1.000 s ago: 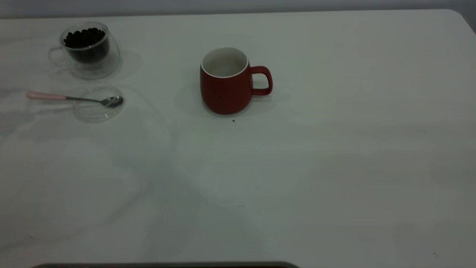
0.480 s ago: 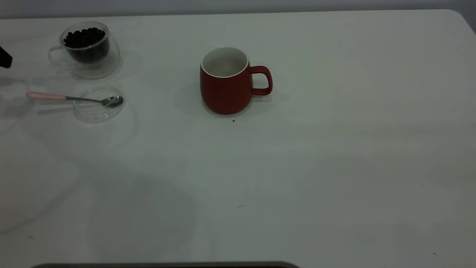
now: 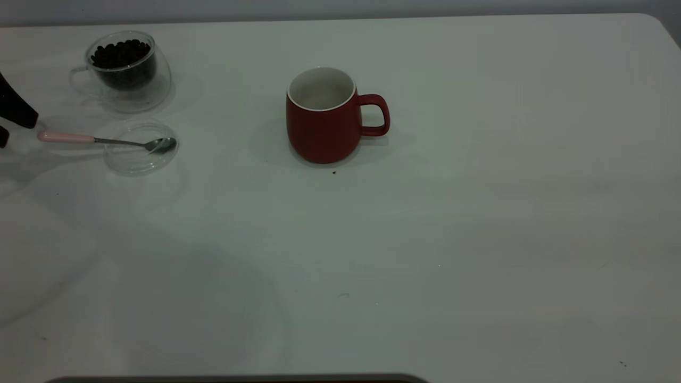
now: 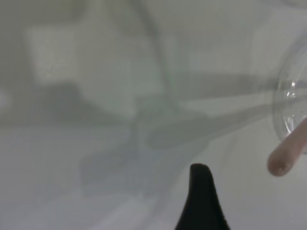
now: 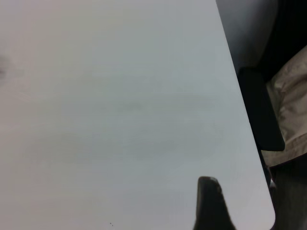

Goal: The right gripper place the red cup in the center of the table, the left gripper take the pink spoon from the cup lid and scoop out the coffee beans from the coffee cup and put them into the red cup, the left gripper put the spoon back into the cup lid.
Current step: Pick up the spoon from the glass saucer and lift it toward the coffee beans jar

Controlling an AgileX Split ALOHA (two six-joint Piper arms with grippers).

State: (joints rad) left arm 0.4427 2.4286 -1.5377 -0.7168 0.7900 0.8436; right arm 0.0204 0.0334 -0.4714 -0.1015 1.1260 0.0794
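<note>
The red cup [image 3: 323, 118] stands upright near the table's middle, handle to the right, white inside. The glass coffee cup [image 3: 126, 68] with dark beans stands at the far left. In front of it lies the clear cup lid [image 3: 139, 154], with the spoon's metal bowl [image 3: 162, 144] resting on it and the pink handle [image 3: 66, 137] pointing left. My left gripper [image 3: 18, 133] is open at the left edge, just left of the handle's end and apart from it. The left wrist view shows one finger [image 4: 201, 196], the handle's end [image 4: 284, 161] and the lid's rim [image 4: 280, 103]. My right gripper is outside the exterior view.
The right wrist view shows one finger [image 5: 209, 201] over bare white table near the table's edge [image 5: 249, 143], with a dark chair [image 5: 261, 110] beyond. A small dark speck [image 3: 334, 172] lies just in front of the red cup.
My left gripper has come into view from the left edge and moved down toward the end of the spoon's pink handle. The cups, the lid and the spoon have not moved.
</note>
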